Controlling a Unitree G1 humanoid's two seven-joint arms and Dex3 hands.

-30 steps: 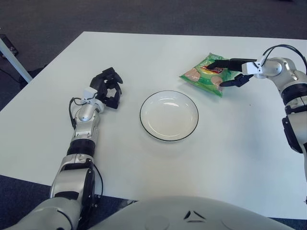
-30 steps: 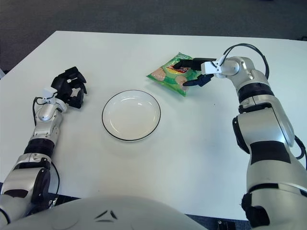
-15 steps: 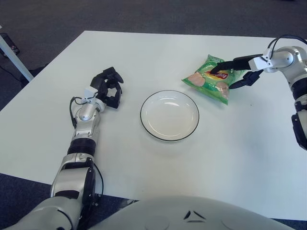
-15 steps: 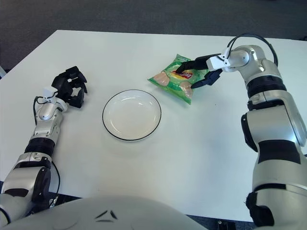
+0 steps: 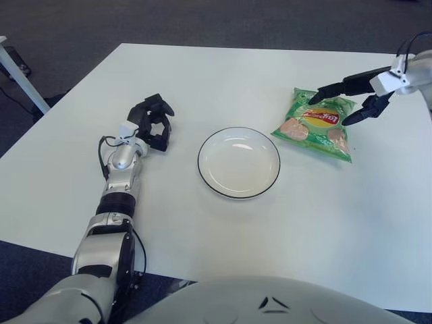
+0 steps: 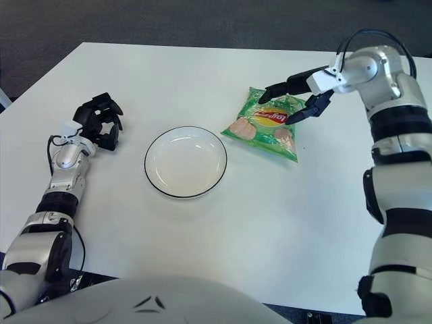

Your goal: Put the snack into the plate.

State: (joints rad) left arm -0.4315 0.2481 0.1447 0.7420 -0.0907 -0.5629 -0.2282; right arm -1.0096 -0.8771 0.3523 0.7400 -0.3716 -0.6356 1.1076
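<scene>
The snack, a green chip bag, is to the right of the white plate with the dark rim, lying flat. My right hand reaches in from the right edge and hovers open over the bag's upper right part. The plate holds nothing. My left hand shows left of the plate with its fingers curled and nothing in them.
All of this is on a white table. Dark carpet lies beyond its far edge and left corner. A white leg of another piece of furniture shows at the far left.
The right hand has moved the bag rightward and toward me, and the bag now looks larger and more turned. The left hand and the plate have stayed put.
</scene>
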